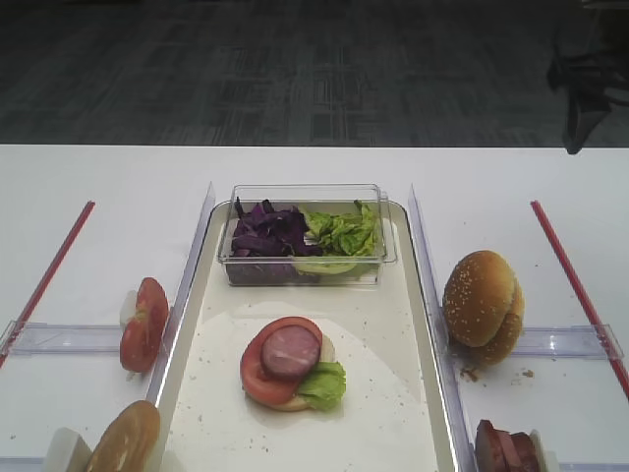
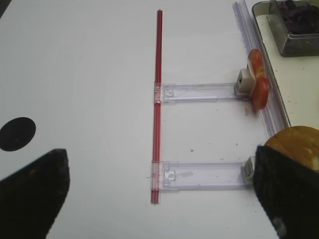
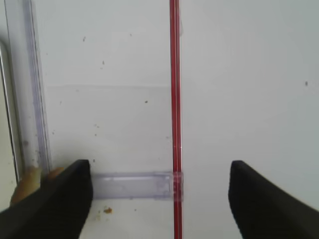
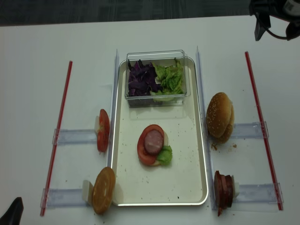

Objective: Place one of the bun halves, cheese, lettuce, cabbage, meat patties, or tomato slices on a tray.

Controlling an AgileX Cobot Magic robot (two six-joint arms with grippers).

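Both end effectors stand with their fingers wide apart and hold nothing. In the right wrist view the right end effector shows two dark fingers in the lower corners of the frame, over the white desk; between them run a red strip and a clear plastic bar, and neither finger touches them. In the left wrist view the left end effector also has its fingers far apart at the lower left and lower right, the left one over bare desk and the right one in front of a bun half.

On the tray, in the middle of the exterior high view, lies a small stack: a tomato slice with a meat patty on top and a piece of lettuce at its lower right edge. At the upper end of the tray stands a clear plastic box with the purple cabbage on its left side and more green leaves on its right.

Right of the tray, the bun halves stand upright on edge against a clear holder. At the left, another tomato slice stands on edge, and a bun half is at the lower left. More meat patties are at the lower right.
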